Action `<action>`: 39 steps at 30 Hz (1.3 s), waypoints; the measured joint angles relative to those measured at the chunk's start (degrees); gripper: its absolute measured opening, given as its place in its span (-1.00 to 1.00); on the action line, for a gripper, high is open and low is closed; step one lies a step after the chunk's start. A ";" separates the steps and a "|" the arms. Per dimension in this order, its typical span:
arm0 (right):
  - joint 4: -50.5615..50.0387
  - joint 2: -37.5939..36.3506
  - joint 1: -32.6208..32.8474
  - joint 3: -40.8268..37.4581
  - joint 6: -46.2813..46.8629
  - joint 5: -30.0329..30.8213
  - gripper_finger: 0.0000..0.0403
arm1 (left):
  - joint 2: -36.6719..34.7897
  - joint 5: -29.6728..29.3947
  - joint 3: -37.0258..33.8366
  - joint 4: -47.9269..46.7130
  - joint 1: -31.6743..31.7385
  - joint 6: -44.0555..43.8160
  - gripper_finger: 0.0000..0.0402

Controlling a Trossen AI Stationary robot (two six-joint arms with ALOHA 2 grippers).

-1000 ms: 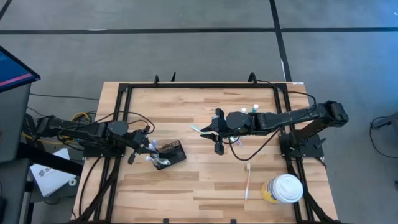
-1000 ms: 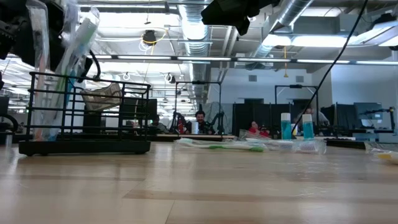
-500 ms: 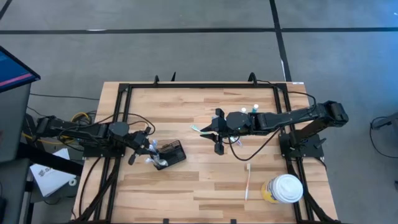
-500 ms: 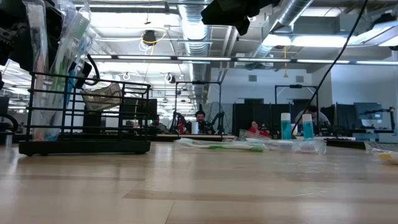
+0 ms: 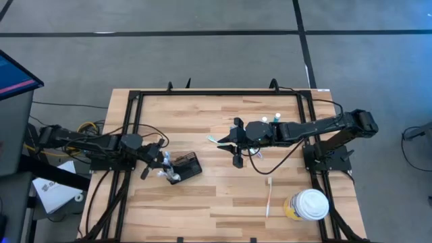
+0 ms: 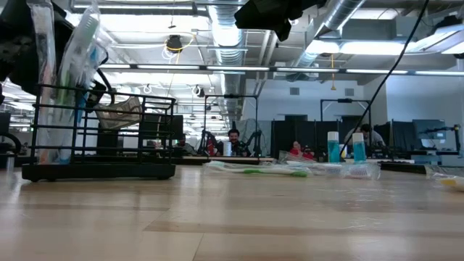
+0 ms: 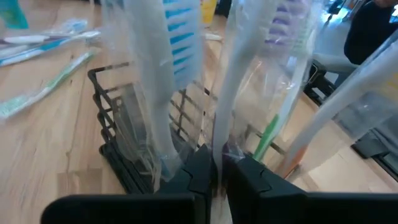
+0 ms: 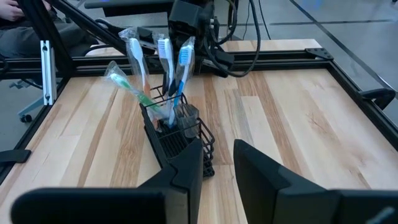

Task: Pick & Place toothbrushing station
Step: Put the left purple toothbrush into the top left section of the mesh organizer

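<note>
My left pincer (image 5: 162, 160) sits low over the left half of the pale butcher-block wooden table (image 5: 223, 196), its two dark fingers (image 7: 202, 174) pressed together on a clear plastic-wrapped toothbrush (image 7: 239, 81) whose lower end stands inside the small black rectangular wire holder box (image 5: 185, 167). That holder box rests flat on the table, just beside my left fingertips, toward the table's middle. From my right wrist I see several wrapped toothbrushes (image 8: 163, 68) standing upright or leaning in it, with white, blue and green handles, and the low view shows them rising above its dark wire frame (image 6: 101, 130). My right pincer (image 5: 236, 143) hangs above the table's centre, well apart from the holder, with its dark fingers (image 8: 264, 171) parted by a narrow gap and nothing between them. Near it lie a wrapped green toothbrush (image 6: 254, 170) and two small blue bottles with white caps. A loose white toothbrush (image 5: 268, 196) lies on the wood toward the front right, just beside a yellowish cup with a white lid (image 5: 309, 204).
</note>
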 joint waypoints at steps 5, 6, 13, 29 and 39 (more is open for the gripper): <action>0.02 0.00 0.00 0.00 0.01 -0.01 -0.59 | -0.09 0.14 -0.20 0.95 -0.01 -0.42 -0.76; 0.00 0.00 0.00 0.00 0.02 0.00 -0.59 | -0.09 0.16 -0.20 0.98 -0.01 -0.44 -0.74; 0.01 0.00 -0.02 0.00 0.00 -0.02 -0.59 | -0.09 0.25 -0.20 1.44 -0.01 -1.81 -0.63; 0.01 0.00 -0.02 0.00 0.02 -0.02 -0.59 | -0.11 0.04 -0.20 3.38 0.03 -1.73 -0.36; 0.00 0.00 -0.02 0.00 0.02 0.00 -0.59 | -0.11 -0.12 -0.20 6.47 0.03 -1.33 -0.26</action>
